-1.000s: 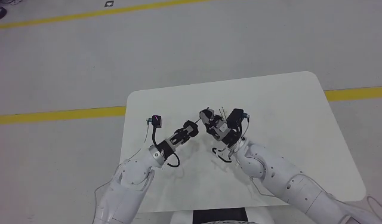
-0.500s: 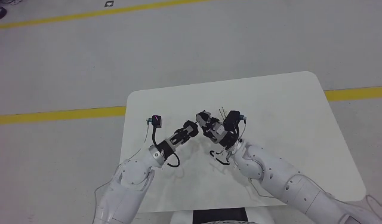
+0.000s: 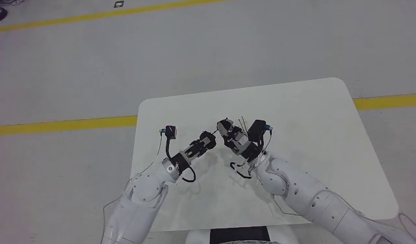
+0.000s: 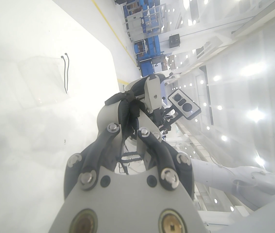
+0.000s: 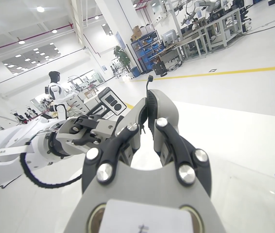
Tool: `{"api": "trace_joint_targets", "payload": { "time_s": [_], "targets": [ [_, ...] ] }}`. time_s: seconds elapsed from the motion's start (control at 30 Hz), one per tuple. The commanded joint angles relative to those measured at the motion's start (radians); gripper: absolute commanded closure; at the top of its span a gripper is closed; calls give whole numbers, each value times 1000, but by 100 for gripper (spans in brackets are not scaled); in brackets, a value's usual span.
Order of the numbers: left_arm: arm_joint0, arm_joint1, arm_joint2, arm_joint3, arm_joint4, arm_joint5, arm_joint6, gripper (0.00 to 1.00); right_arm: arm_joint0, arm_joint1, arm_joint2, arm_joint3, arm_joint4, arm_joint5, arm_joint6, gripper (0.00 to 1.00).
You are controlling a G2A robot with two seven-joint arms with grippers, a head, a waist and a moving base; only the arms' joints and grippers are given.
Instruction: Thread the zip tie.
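Your right hand [image 5: 148, 109] is clenched on a thin black plastic zip tie [image 5: 148, 83]. Its two grey fingers, lined with black pads, pinch the strap, and the tie's small square head stands clear above the fingertips.

Your left hand [image 4: 127, 103] is just beside the right one, and the two meet tip to tip over the middle of the white, round-cornered counter [image 3: 312, 114]. The left hand's black fingertips are drawn together. You cannot tell whether the strap's tail lies between them, because the right hand's grey finger stands close behind and the parts overlap.

Two spare black zip ties [image 4: 66, 71] lie side by side on a clear plastic sheet [image 4: 38, 81]. The sheet lies flat on the counter just beyond the right hand, apart from both hands. A yellow line [image 3: 195, 4] runs across the pale floor past the counter's far edge.
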Motion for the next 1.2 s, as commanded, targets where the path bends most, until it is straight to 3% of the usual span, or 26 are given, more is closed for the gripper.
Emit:
{"api": "trace_joint_targets", "payload": {
  "time_s": [0.0,1.17],
  "targets": [
    [0,0,0,0,0,0,0,100,0,0,1,-1,-2,0,5,100],
    [-15,10,22,-6,-46,0,19,100,-6,-1,-10,-11,2,0,-3,100]
  ]
}}
